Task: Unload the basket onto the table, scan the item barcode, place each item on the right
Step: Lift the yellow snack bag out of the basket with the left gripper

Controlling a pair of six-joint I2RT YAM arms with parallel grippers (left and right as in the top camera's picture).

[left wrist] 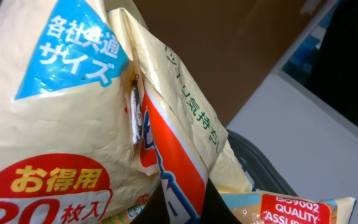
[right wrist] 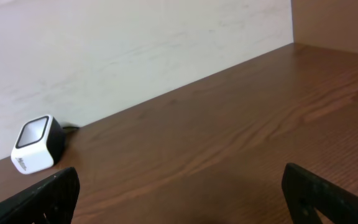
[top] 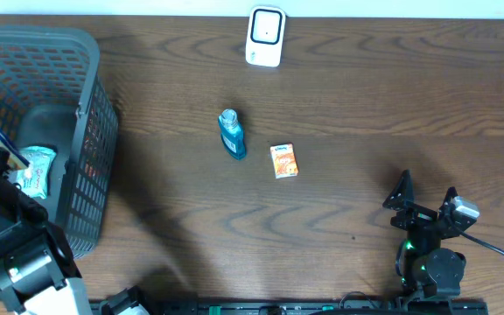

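Note:
My left gripper [left wrist: 188, 208] is shut on a fold of a cream packet [left wrist: 73, 124] printed with Japanese text, a blue panel and a red label. The packet fills the left wrist view. In the overhead view the left arm [top: 11, 219] reaches over the grey basket [top: 86, 131] at the far left, and its fingers are hidden there. The white barcode scanner [top: 264, 37] stands at the table's far edge and also shows in the right wrist view as the scanner [right wrist: 37, 145]. My right gripper [top: 427, 192] hangs open and empty over the wood at the near right.
A blue bottle [top: 232, 134] and a small orange box [top: 283, 161] lie mid-table. The basket holds a teal packet [top: 35, 169]. A pale wall [right wrist: 135, 50] runs behind the scanner.

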